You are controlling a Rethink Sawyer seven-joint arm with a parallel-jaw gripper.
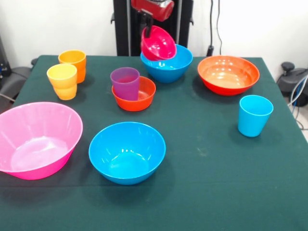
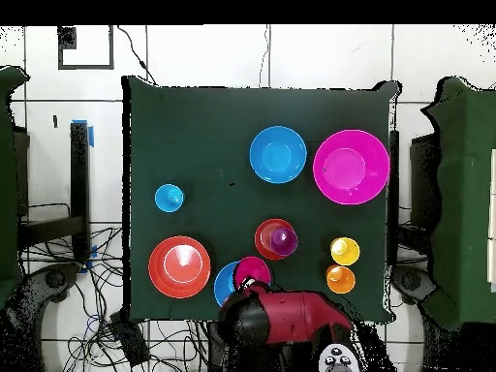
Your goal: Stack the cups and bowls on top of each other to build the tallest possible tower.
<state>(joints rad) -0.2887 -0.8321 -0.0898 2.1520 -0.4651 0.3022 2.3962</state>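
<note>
Nearest the camera's edge of the table sits a medium blue bowl, upright, with the huge pink bowl just beside it at the table's side edge. A light blue tumbler stands alone toward the opposite side edge, and the wide orange bowl lies beyond it. Mid-table, the purple tumbler stands inside the small orange bowl. The yellow tumbler and orange tumbler stand close together near the far corner on the pink bowl's side. At the robot's edge, the small crimson bowl is tilted steeply, its lower rim above the second medium blue bowl, with the crimson bowl between that one and the purple tumbler. The gripper reaches down to the crimson bowl's upper rim and appears to pinch it, though whether it truly clamps cannot be told. From overhead, the red arm covers part of that blue bowl.
</note>
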